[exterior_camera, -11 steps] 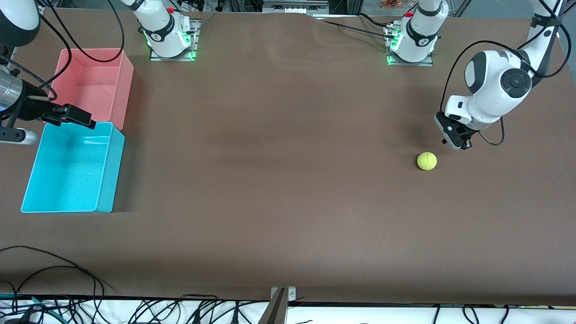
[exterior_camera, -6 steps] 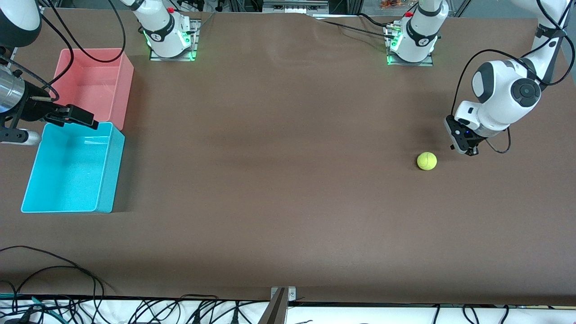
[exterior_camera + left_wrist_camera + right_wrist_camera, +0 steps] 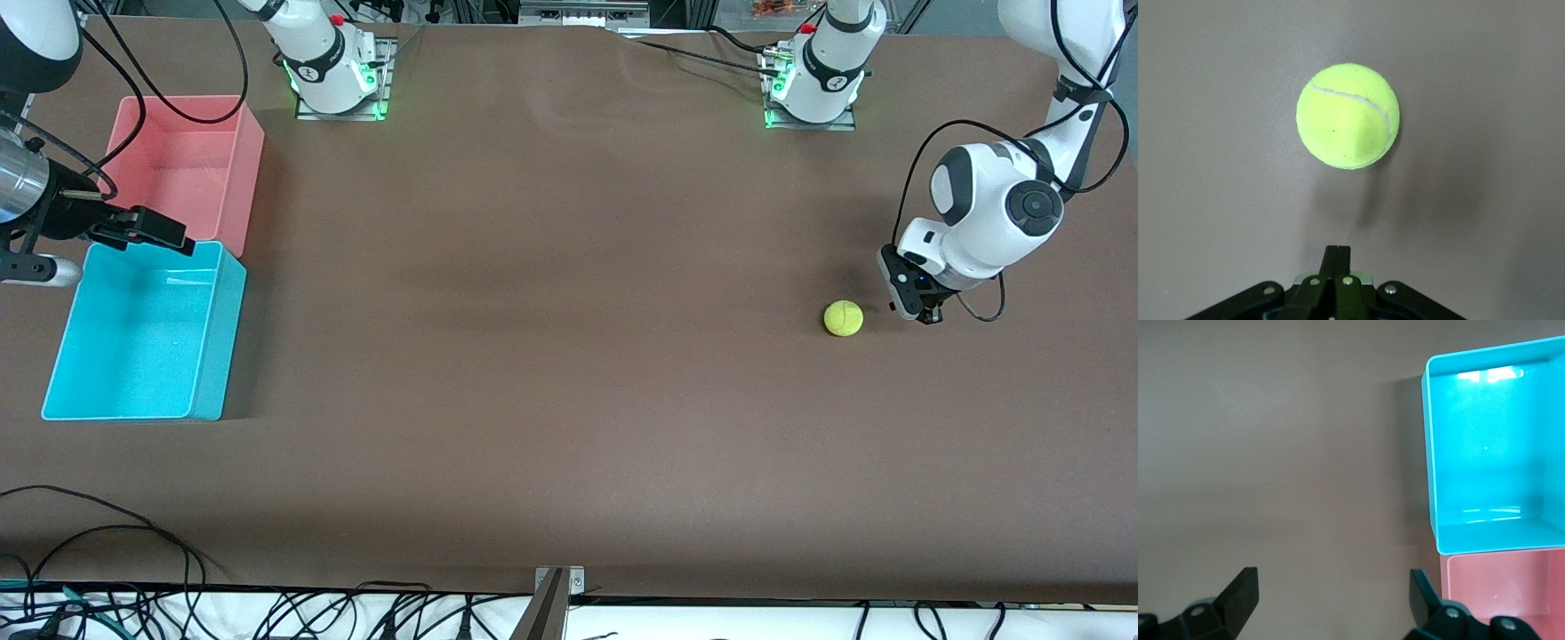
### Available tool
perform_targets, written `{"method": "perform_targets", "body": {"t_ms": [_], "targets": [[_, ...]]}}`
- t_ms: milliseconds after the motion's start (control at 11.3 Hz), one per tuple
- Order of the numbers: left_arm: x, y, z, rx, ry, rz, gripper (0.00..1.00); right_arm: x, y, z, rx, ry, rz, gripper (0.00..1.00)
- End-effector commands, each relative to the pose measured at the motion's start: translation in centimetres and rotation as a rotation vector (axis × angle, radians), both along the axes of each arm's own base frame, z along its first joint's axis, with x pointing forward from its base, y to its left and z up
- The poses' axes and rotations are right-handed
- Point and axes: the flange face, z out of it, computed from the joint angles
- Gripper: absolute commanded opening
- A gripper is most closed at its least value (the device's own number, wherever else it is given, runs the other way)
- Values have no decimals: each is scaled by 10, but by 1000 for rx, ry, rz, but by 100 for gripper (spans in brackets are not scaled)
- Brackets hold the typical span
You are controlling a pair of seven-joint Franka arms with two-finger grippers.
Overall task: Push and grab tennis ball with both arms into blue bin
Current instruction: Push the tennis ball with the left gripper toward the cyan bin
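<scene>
On the brown table (image 3: 569, 356), front view: tennis ball (image 3: 843, 318) sits toward the left arm's end, alone on bare surface. Left pincer (image 3: 925, 313) is low, just beside the ball on the side toward that end of the table, small gap between them, fingers pressed together, nothing held. Blue bin (image 3: 213, 338) is at the right arm's end, well apart from the ball. Pink bin (image 3: 249, 151) touches it on the side farther from the front camera. Right pincer (image 3: 147, 228) hangs over the seam where the two bins meet, fingers spread wide, holding nothing. Cables (image 3: 107, 533) trail along the table edge nearest the camera.

Left wrist view: ball (image 3: 1347, 115) fills the middle, curved seam visible, resting on the table with a soft shadow under it. Left pincer tip (image 3: 1336, 257) points straight at it, fingers closed into one narrow point, clear gap to the ball.

Right wrist view: both fingers (image 3: 1238, 592) of the right pincer (image 3: 1331, 590) stand far apart with bare table between them. Blue bin (image 3: 1429, 453) open side up, with the pink bin (image 3: 1498, 587) edge to edge against it.
</scene>
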Motion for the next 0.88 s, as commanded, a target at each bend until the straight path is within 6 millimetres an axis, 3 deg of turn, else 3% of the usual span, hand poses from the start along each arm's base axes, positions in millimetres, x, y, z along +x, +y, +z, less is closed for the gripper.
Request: {"method": "perform_targets", "body": {"t_ms": [0, 441, 793], "targets": [[9, -3, -8, -7, -12, -85, 0, 2, 1, 6, 9, -4, 2, 100], [8, -4, -19, -7, 0, -126, 0, 1, 4, 7, -16, -2, 8, 100], [2, -1, -44, -17, 39, -110, 0, 1, 4, 7, -16, -3, 8, 100]]}}
